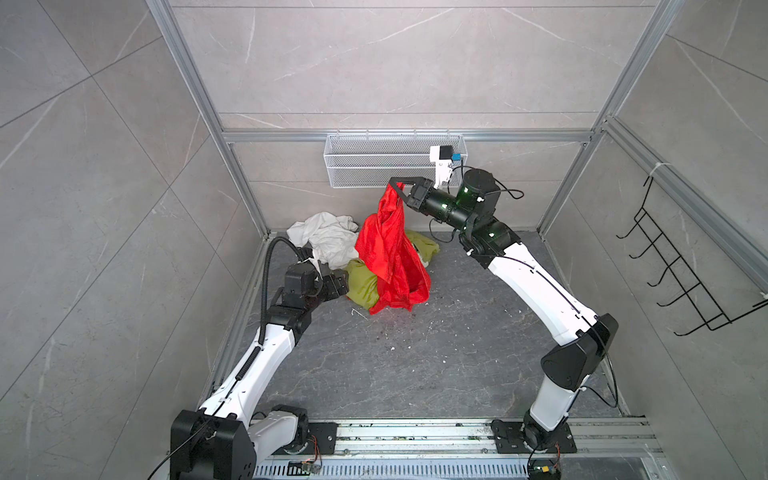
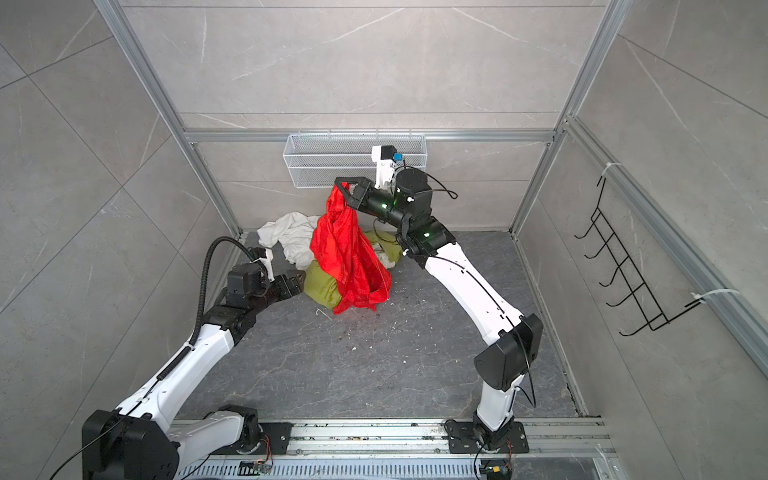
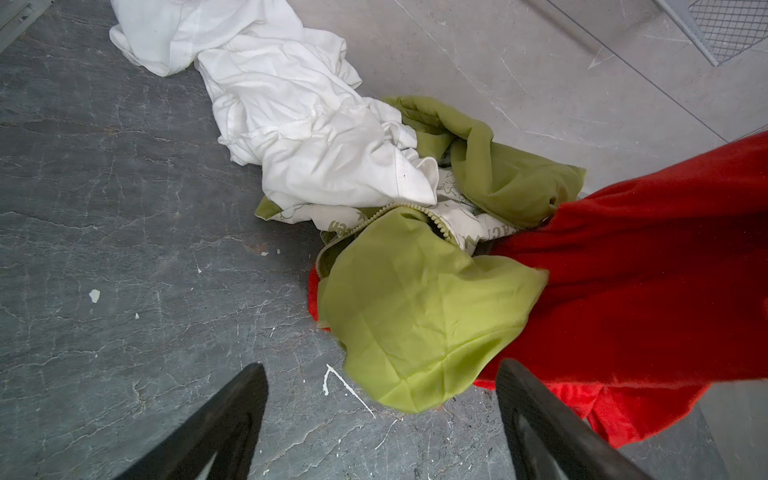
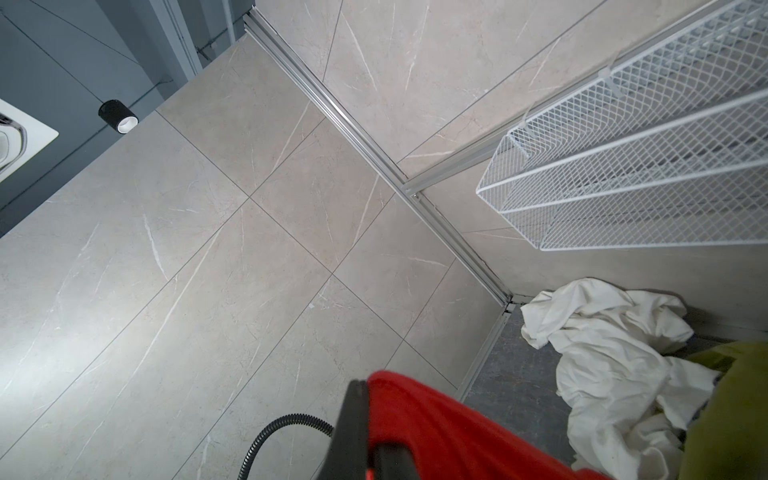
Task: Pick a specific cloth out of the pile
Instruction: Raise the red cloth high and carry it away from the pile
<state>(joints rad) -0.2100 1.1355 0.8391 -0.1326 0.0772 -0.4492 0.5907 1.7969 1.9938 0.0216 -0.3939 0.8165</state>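
Where the back wall meets the dark floor, the pile sits as a rumpled heap. The right gripper is lifted well above it, in front of the white wire basket on the wall. Its fingers are clamped together on a top corner of the red cloth. In both top views the red cloth hangs from that pinch in one long, creased drape. It falls across the middle of the heap, and its bottom end is bunched on the floor at the near side.

The right wrist view shows a red fold pressed against one black finger.

The white cloth lies at the back left of the heap, against the corner. The green cloth bulges out on the near left, just beside the hanging red. A second green fold shows behind the red on the right.

The left gripper sits low, close to the green cloth. In its wrist view the left gripper has its fingers spread wide apart and gripping nothing. The green cloth lies just ahead of them, its near edge reaching between the two tips. There a cream printed cloth with a zip edge peeks out between the green folds. A sliver of red shows under the green cloth's left edge.
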